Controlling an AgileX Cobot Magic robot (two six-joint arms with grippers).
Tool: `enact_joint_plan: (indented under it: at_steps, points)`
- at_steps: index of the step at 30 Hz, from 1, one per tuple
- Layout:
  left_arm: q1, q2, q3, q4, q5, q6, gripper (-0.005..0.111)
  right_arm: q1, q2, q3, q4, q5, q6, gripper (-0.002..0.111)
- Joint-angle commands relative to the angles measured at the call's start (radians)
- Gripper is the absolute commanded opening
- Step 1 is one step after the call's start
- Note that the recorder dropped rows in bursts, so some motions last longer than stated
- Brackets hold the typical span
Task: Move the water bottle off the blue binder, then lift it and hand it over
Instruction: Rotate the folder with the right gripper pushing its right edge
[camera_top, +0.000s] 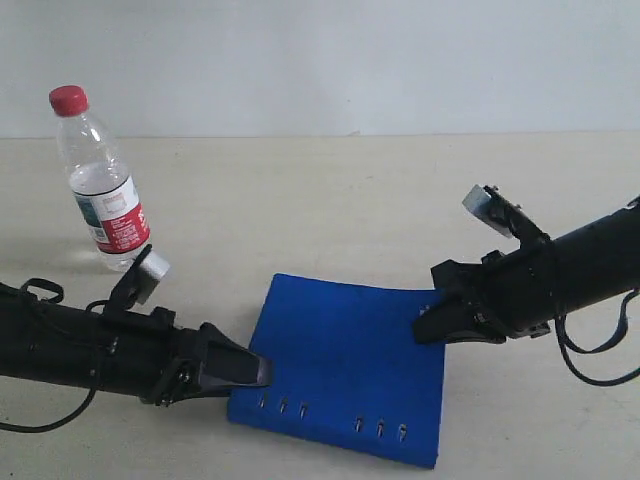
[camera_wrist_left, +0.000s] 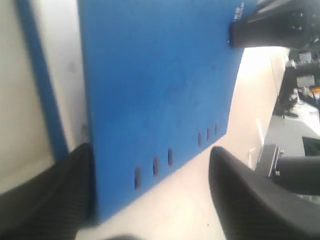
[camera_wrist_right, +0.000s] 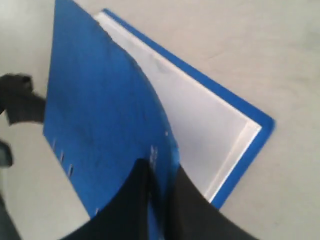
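The water bottle (camera_top: 100, 180), clear with a red cap and a red-and-green label, stands upright on the table at the back left, off the blue binder (camera_top: 340, 365). My left gripper (camera_top: 258, 372) is open at the binder's near left corner, and that slotted corner (camera_wrist_left: 150, 165) lies between its fingers (camera_wrist_left: 240, 190). My right gripper (camera_top: 432, 325) is shut on the far right edge of the binder's cover (camera_wrist_right: 100, 110) near the white logo. The cover is bowed up, baring white sheets (camera_wrist_right: 200, 125) inside.
The tan table (camera_top: 330, 210) runs back to a pale wall. My left arm (camera_top: 80, 345) lies along the front left, just in front of the bottle. My right arm (camera_top: 580, 265) comes in from the right. The other gripper (camera_wrist_left: 270, 25) shows in the left wrist view.
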Motion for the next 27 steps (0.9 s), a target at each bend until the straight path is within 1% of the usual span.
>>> enact_joint_plan:
  at_steps: [1, 3, 6, 11, 12, 14, 16, 17, 18, 19, 20, 21, 22, 23, 25, 26, 27]
  points:
    - [0.004, 0.002, 0.000, 0.013, 0.018, -0.063, 0.061, -0.008, -0.020, -0.002, 0.047, -0.310, 0.147, 0.000]
    - [0.004, 0.002, 0.000, 0.013, 0.064, -0.069, 0.061, -0.008, -0.039, -0.002, 0.047, -0.348, 0.162, 0.000]
    - [0.002, 0.002, 0.000, 0.013, 0.100, -0.082, 0.061, -0.008, -0.074, -0.002, 0.041, -0.355, 0.162, 0.000]
    - [0.000, 0.002, -0.003, 0.013, 0.081, -0.082, 0.061, -0.008, -0.149, -0.002, 0.006, -0.352, 0.192, 0.000]
    - [0.000, 0.002, -0.012, 0.013, 0.056, -0.097, 0.061, -0.008, -0.167, -0.002, 0.002, -0.332, 0.217, 0.000]
    - [0.000, 0.002, -0.038, 0.013, 0.049, -0.109, 0.061, -0.008, -0.164, -0.002, -0.002, -0.268, 0.208, 0.000]
    - [0.000, 0.002, -0.065, 0.013, 0.058, -0.130, 0.061, -0.008, -0.143, -0.002, -0.064, -0.152, 0.180, 0.001]
    - [0.000, 0.002, -0.072, 0.013, 0.058, -0.130, 0.061, -0.008, -0.139, -0.002, -0.096, -0.099, 0.165, 0.004]
    - [0.000, 0.002, -0.082, 0.013, 0.058, -0.130, 0.061, -0.008, -0.118, -0.002, -0.150, -0.023, 0.159, 0.017]
    - [0.000, 0.002, -0.086, 0.013, 0.058, -0.130, 0.061, -0.008, -0.106, -0.002, -0.168, 0.000, 0.154, 0.028]
    - [0.000, 0.002, -0.085, 0.013, 0.069, -0.130, 0.061, -0.008, -0.096, -0.002, -0.171, 0.001, 0.135, 0.046]
    - [0.000, 0.002, -0.085, 0.013, 0.085, -0.132, 0.061, -0.008, -0.096, -0.002, -0.171, 0.001, 0.131, 0.062]
    - [0.000, 0.002, -0.085, 0.013, 0.098, -0.147, 0.061, -0.008, -0.099, -0.002, -0.171, 0.007, 0.126, 0.072]
    - [0.000, 0.002, -0.085, 0.013, 0.103, -0.163, 0.061, -0.008, -0.112, -0.004, -0.179, 0.028, 0.121, 0.073]
    - [0.000, 0.002, -0.085, 0.013, 0.103, -0.170, 0.061, -0.008, -0.149, -0.042, -0.275, 0.079, 0.148, 0.072]
    - [0.000, 0.002, -0.085, 0.013, 0.103, -0.172, 0.061, -0.008, -0.167, -0.068, -0.350, 0.077, 0.199, 0.072]
    - [0.000, 0.002, -0.085, 0.013, 0.103, -0.177, 0.061, -0.008, -0.192, -0.125, -0.520, 0.050, 0.306, 0.072]
